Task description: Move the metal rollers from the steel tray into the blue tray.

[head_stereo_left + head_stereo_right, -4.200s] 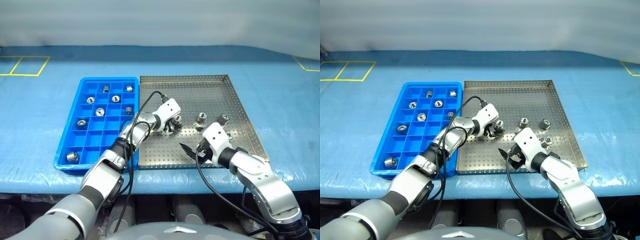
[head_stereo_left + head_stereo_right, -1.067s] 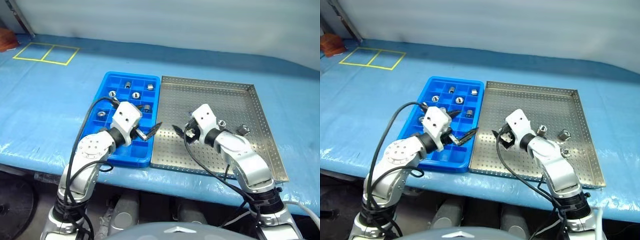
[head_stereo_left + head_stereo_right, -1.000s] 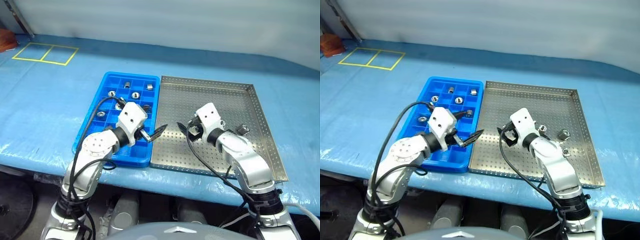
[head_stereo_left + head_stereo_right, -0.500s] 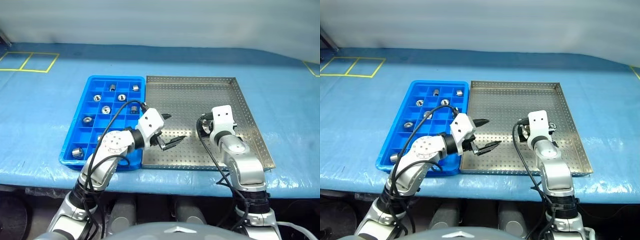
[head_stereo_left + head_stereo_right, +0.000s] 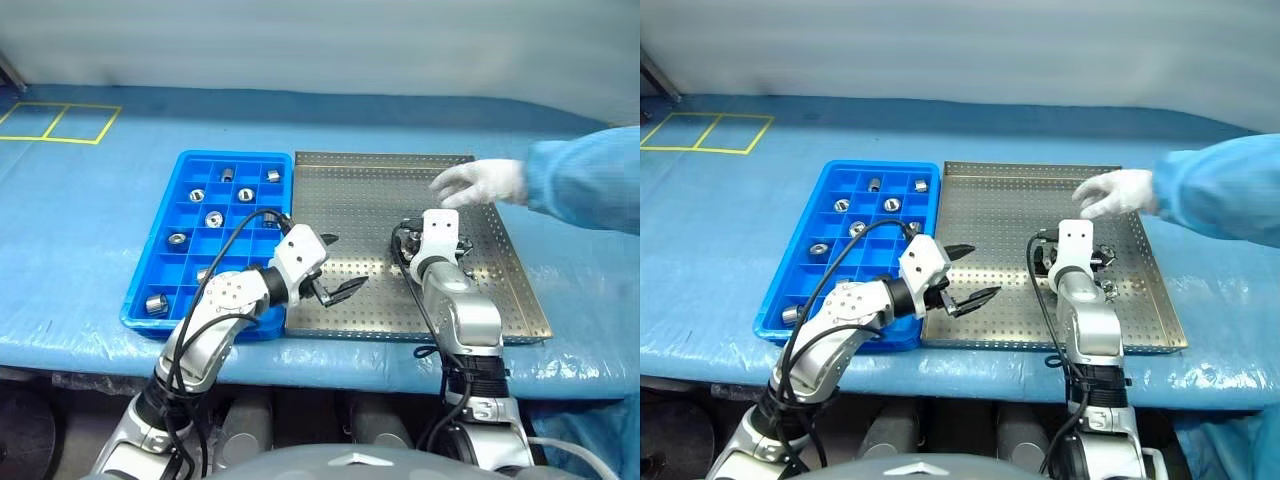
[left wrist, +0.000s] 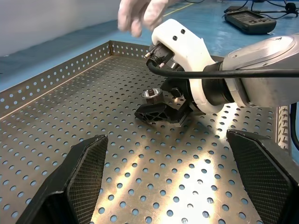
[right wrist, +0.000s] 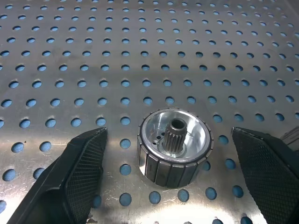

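The steel tray lies right of the blue tray, which holds several metal rollers in its compartments. My right gripper is low over the steel tray's right half, open. In the right wrist view one metal roller stands upright on the perforated floor between its two fingers, which are apart from it. The left wrist view has that roller beside the right gripper's black finger. My left gripper hangs open and empty over the steel tray's near left part.
A person's white-gloved hand with a light blue sleeve reaches over the steel tray's far right, just beyond my right gripper. Both trays sit on a blue covered table with yellow tape marks at the far left.
The camera view has shifted. My right gripper rolled level and sank around a roller. The left gripper swung from the blue tray's edge over the steel tray. A gloved hand came in from the right.
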`<action>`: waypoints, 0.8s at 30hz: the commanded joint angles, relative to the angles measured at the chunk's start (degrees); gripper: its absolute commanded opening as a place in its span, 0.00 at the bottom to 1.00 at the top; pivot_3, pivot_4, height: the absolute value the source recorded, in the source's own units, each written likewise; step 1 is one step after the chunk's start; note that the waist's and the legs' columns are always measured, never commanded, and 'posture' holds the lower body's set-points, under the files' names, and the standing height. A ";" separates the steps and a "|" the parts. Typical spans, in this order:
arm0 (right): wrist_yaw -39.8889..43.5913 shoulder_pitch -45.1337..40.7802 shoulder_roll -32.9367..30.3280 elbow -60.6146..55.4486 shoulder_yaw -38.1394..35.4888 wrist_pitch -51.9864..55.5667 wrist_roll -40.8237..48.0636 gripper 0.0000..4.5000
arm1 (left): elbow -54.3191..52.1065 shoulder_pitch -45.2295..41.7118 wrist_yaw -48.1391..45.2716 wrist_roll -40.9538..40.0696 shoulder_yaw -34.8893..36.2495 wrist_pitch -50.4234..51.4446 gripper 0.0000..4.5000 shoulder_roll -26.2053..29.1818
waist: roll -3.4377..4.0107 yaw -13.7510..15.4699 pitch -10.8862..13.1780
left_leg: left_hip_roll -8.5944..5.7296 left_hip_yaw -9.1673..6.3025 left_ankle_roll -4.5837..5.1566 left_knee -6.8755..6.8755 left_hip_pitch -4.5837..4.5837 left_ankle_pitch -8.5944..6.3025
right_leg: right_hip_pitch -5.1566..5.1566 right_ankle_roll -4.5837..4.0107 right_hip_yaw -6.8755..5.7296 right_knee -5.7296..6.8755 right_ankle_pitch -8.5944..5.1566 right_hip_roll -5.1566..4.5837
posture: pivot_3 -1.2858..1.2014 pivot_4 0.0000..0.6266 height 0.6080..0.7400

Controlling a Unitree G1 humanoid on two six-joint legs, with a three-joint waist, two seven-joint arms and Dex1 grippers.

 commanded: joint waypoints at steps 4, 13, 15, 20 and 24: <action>-0.77 -0.99 0.32 0.26 -0.71 -1.01 0.18 1.00 | -2.54 -0.07 0.61 -0.50 0.14 -0.16 0.99 0.14 | 0.01 -0.01 0.00 | 0.00 0.01 0.00 0.01 0.01 0.00 | 0.01 -0.01 0.00 0.00 -0.01 0.00 | 0.58 0.24 1.00; -0.27 -0.37 0.34 0.14 -0.66 -1.31 0.67 1.00 | -1.75 -0.77 0.39 -0.39 -0.30 -0.28 0.99 0.30 | 0.01 -0.06 -0.01 | 0.00 0.01 0.00 0.00 0.01 0.00 | 0.00 -0.02 0.00 0.00 -0.01 0.00 | 0.57 0.24 1.00; -0.17 -0.29 0.32 0.14 -0.59 -1.27 0.73 1.00 | -1.61 -0.90 0.29 -0.38 -0.24 -0.32 0.99 0.40 | 0.01 -0.07 -0.01 | 0.00 0.01 0.00 0.00 0.00 0.00 | 0.00 -0.02 0.00 -0.01 -0.01 0.00 | 0.57 0.24 1.00; 2.53 0.41 -0.51 -1.45 0.92 -0.74 1.55 1.00 | -1.79 -0.63 0.70 -0.23 1.45 0.09 0.99 1.69 | 0.01 -0.11 -0.01 | 0.00 0.01 0.00 -0.01 0.00 0.00 | -0.01 -0.02 0.01 -0.01 -0.01 0.00 | 0.57 0.24 1.00; 3.02 0.72 -0.91 -2.39 1.03 -0.44 1.57 1.00 | -2.06 0.04 1.58 -0.09 3.77 0.41 0.99 3.49 | 0.02 -0.17 -0.01 | 0.02 0.01 0.00 -0.01 0.01 0.00 | -0.01 -0.02 0.01 0.00 -0.02 0.01 | 0.58 0.24 1.00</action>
